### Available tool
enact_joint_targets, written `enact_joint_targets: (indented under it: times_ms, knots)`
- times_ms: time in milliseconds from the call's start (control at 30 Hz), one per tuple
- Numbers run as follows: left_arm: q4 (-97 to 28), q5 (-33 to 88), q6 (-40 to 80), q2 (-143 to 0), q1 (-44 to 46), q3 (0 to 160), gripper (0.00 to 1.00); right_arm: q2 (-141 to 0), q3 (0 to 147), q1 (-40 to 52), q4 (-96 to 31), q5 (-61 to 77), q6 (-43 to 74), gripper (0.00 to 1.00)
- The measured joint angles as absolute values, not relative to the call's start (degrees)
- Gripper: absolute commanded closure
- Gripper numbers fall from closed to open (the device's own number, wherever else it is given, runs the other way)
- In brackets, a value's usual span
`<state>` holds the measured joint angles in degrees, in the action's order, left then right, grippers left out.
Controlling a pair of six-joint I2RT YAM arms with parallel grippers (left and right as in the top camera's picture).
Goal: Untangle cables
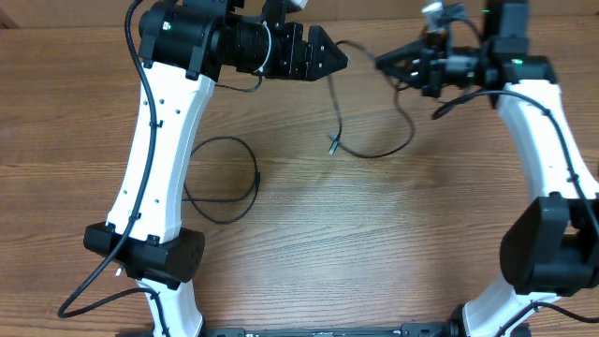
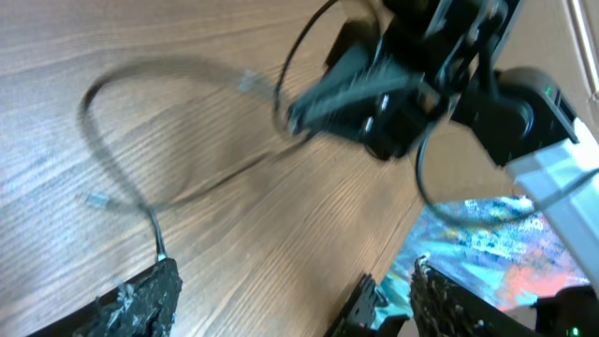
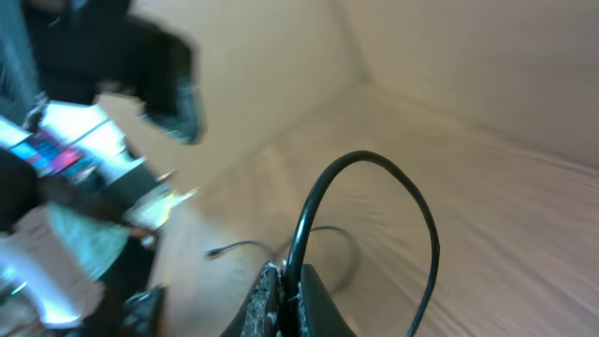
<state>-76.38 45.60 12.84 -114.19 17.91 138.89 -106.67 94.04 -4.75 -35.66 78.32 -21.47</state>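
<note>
A thin black cable (image 1: 335,103) runs from between the two grippers down to a plug tip, then curves right and back up toward my right gripper (image 1: 382,64). In the right wrist view my right gripper (image 3: 295,276) is shut on this cable (image 3: 309,211), which loops above the jaws. My left gripper (image 1: 339,58) faces the right one at the table's far side. Its jaws (image 2: 290,281) are wide open, and the cable (image 2: 122,178) passes by the left finger. A second thin cable (image 1: 255,178) lies in a loose loop on the table beside the left arm.
The wooden table (image 1: 374,243) carries both arms. The left arm's white link (image 1: 159,159) crosses over the left side next to the looped cable. The right arm (image 1: 547,131) stands along the right edge. The table's far edge is just behind the grippers.
</note>
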Motion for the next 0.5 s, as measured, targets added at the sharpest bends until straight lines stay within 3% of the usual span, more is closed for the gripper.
enact_joint_targets:
  times_ms: [233, 500]
  knots:
    - [-80.01, 45.60, 10.55, -114.19, 17.91, 138.89, 0.27, -106.67, 94.04, -17.85, -35.77, 75.05, -20.80, 0.96]
    - [-81.36, 45.60, 10.28, -114.19, 17.91, 138.89, 0.29, -106.67, 94.04, -34.39, -36.29, 61.65, -19.55, 0.96]
